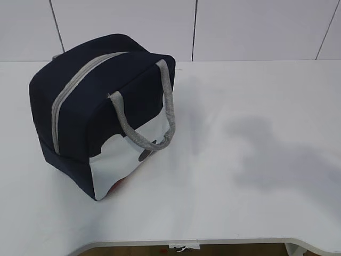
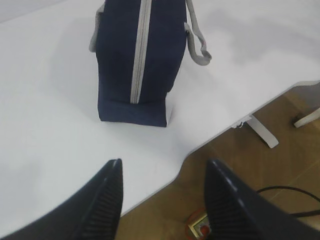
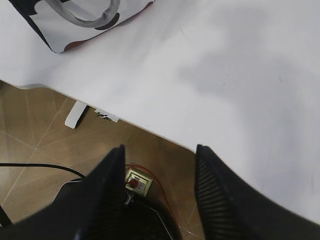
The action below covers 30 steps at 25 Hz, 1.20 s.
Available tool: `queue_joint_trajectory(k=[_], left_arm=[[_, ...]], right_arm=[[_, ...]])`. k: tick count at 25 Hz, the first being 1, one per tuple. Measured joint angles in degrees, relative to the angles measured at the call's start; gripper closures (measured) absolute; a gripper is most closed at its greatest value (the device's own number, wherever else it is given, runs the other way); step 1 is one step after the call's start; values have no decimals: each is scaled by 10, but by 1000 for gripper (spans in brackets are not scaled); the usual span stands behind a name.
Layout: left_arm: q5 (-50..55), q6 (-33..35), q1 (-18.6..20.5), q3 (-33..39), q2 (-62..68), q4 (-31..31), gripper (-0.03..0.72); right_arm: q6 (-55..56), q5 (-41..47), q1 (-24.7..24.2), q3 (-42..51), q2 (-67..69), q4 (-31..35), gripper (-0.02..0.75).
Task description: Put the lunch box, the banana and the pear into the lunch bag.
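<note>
The boxy navy-blue fabric lunch bag [image 1: 101, 109], with its white lower panel, stands upright on the white counter [image 1: 250, 160], its grey zipper [image 2: 139, 50] apparently closed along the top and down the end. From the left pincer [image 2: 162, 200] the bag sits ahead and well apart, its zippered end facing the wrist camera; from the right pincer [image 3: 160, 192] it lies ahead and off to the left, with only its lower white panel and one grey strap handle [image 3: 92, 17] in view. Both pincers are partly open with nothing between the jaws, and both hang at or past the counter's near edge, over the wooden floor [image 3: 45, 150].

The lunch box, the banana and the pear show in no view, so I cannot say where they are.

The bag looks soft and light: fabric walls that would likely fold or slide under a one-sided pull. The woven strap handles [image 1: 160, 122] seem the surest hold for steadying it, while the zipper would want a fine pinch at its pull, which I cannot make out here. One pincer bracing the bag while the other works the zipper seems sensible.

To the right of the bag the counter offers broad room, shaded only by soft shadows. The curved near edge [image 2: 190, 150] is close to the left pincer, so any low reach forward must clear that lip first.
</note>
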Motion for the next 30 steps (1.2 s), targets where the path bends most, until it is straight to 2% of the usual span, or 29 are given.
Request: queue_joint_trajectory(k=[11, 19, 30], left_arm=[[0, 0, 0, 125, -102, 2, 288], [0, 0, 0, 177, -171, 24, 321], [-2, 0, 0, 248, -276, 25, 327]], right_arm=[[0, 4, 1, 132, -196, -22, 376], [-2, 0, 1, 225, -290, -64, 376], [-10, -7, 1, 287, -410, -69, 376]])
